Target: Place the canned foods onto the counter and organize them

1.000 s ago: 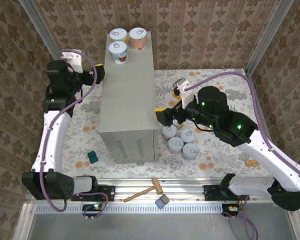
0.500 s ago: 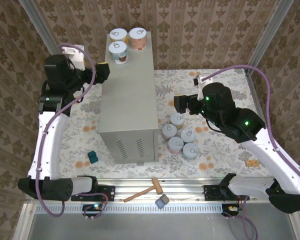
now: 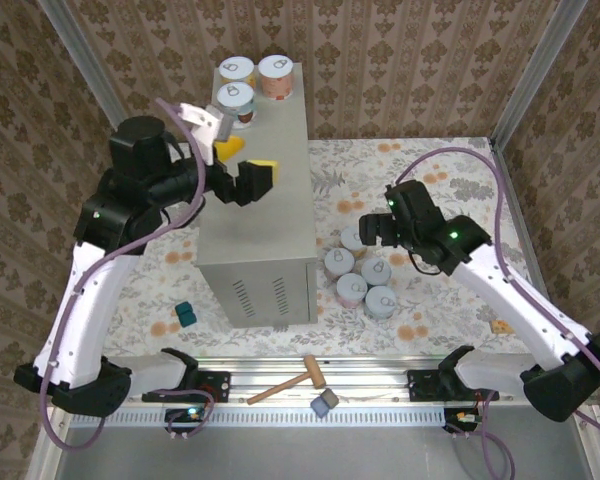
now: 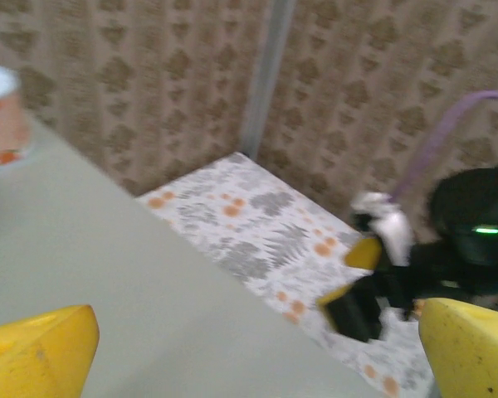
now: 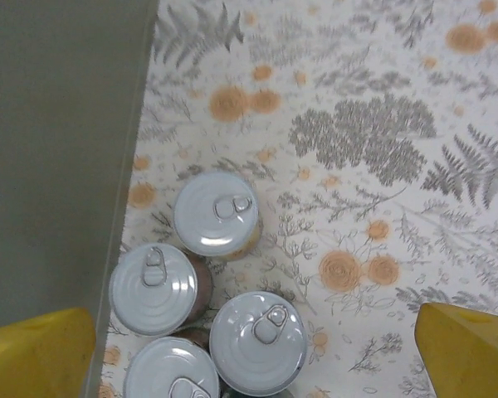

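The counter point(image 3: 255, 200) is a tall beige-grey box in the middle of the top view. Three cans point(image 3: 237, 68) stand at its far end. Several more cans point(image 3: 376, 270) with silver pull-tab lids cluster on the floral floor by its right side. My left gripper point(image 3: 246, 160) hovers open and empty over the counter top point(image 4: 108, 274), its yellow fingertips point(image 4: 33, 356) wide apart. My right gripper point(image 3: 375, 228) hangs open and empty above the floor cans point(image 5: 216, 214), apart from them. An orange-labelled can point(image 4: 0, 116) shows at the left of the left wrist view.
A teal block point(image 3: 184, 314) lies on the floor left of the counter. A wooden mallet point(image 3: 288, 380) and a grey block point(image 3: 324, 404) rest on the front rail. A small tan piece point(image 3: 502, 326) lies at the right. Patterned walls enclose the floor.
My left arm has swung from the counter's left side to over its top. My right gripper has shifted right, away from the counter's side, uncovering the rearmost floor can.
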You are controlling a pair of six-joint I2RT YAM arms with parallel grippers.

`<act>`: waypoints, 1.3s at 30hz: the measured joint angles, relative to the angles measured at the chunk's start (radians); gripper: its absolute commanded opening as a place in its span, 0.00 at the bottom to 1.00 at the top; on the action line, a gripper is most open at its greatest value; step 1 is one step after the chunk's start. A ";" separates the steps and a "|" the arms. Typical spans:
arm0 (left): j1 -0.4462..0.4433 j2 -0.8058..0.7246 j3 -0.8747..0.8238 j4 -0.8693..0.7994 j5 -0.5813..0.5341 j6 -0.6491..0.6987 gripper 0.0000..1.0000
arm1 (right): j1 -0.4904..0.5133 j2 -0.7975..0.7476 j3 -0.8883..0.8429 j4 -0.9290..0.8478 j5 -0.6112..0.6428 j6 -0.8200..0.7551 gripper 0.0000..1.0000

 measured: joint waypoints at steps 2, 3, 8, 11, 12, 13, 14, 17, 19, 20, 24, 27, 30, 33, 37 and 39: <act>-0.049 0.014 0.018 -0.026 0.005 0.004 1.00 | -0.011 0.040 -0.022 0.026 -0.019 0.005 1.00; -0.069 0.021 0.023 -0.038 0.007 0.005 1.00 | -0.018 0.061 -0.030 0.042 -0.026 0.007 1.00; -0.142 0.058 0.036 -0.094 0.007 0.021 1.00 | -0.035 0.184 -0.045 0.129 -0.060 0.030 1.00; -0.180 0.086 0.058 -0.130 0.003 0.037 1.00 | -0.040 0.274 -0.039 0.174 -0.074 0.045 1.00; -0.192 0.096 0.066 -0.141 0.001 0.043 1.00 | -0.040 0.307 -0.031 0.179 -0.075 0.054 1.00; -0.204 0.107 0.074 -0.150 -0.002 0.050 1.00 | -0.040 0.344 -0.020 0.183 -0.075 0.061 1.00; -0.214 0.116 0.081 -0.154 -0.007 0.056 1.00 | -0.040 0.374 -0.008 0.187 -0.075 0.068 1.00; -0.244 0.136 0.091 -0.174 -0.025 0.076 1.00 | -0.040 0.461 0.035 0.197 -0.074 0.097 1.00; -0.263 0.147 0.095 -0.183 -0.032 0.091 1.00 | -0.040 0.501 0.051 0.212 -0.074 0.119 1.00; -0.272 0.153 0.097 -0.188 -0.035 0.097 1.00 | -0.040 0.513 0.054 0.218 -0.074 0.127 1.00; -0.312 0.175 0.109 -0.198 -0.055 0.132 1.00 | -0.040 0.554 0.065 0.244 -0.075 0.157 1.00; -0.331 0.181 0.109 -0.198 -0.077 0.154 1.00 | -0.040 0.593 0.085 0.260 -0.075 0.167 1.00; -0.337 0.180 0.109 -0.194 -0.092 0.172 1.00 | -0.040 0.621 0.089 0.266 -0.075 0.174 1.00; -0.340 0.180 0.109 -0.191 -0.106 0.188 1.00 | -0.040 0.631 0.089 0.266 -0.074 0.181 1.00; -0.341 0.175 0.100 -0.179 -0.119 0.205 1.00 | -0.040 0.631 0.089 0.266 -0.069 0.185 1.00; -0.341 0.171 0.092 -0.176 -0.126 0.213 1.00 | -0.040 0.631 0.086 0.266 -0.063 0.185 0.99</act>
